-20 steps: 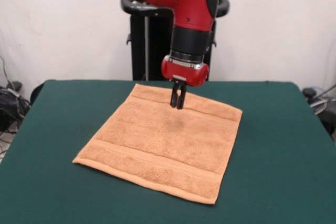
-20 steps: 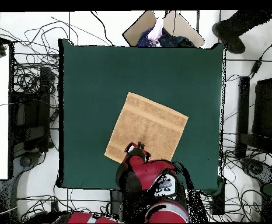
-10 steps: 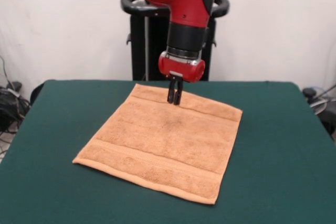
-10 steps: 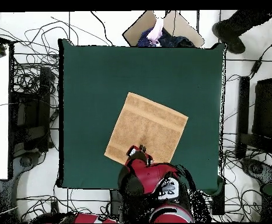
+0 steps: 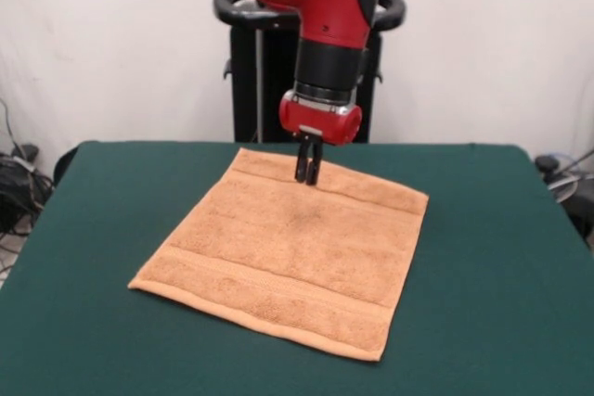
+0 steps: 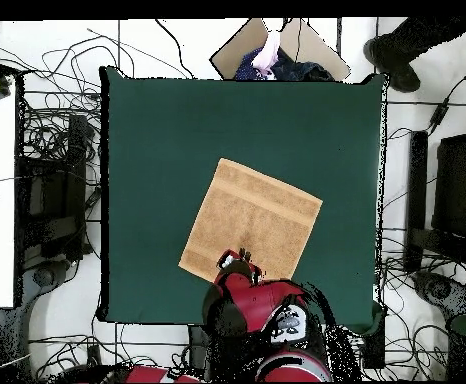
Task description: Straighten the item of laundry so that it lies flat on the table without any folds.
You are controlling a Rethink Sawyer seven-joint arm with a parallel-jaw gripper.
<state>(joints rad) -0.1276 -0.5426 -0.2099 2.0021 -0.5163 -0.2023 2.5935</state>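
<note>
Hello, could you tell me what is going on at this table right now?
A red and black robot arm is working on an orange-tan towel on a green table. The towel lies spread out flat, set at an angle to the table's edges, with no folds showing in either view. The tool hangs shut above the towel near its far hem, holding nothing. Judging from this, the straightening looks done.
</note>
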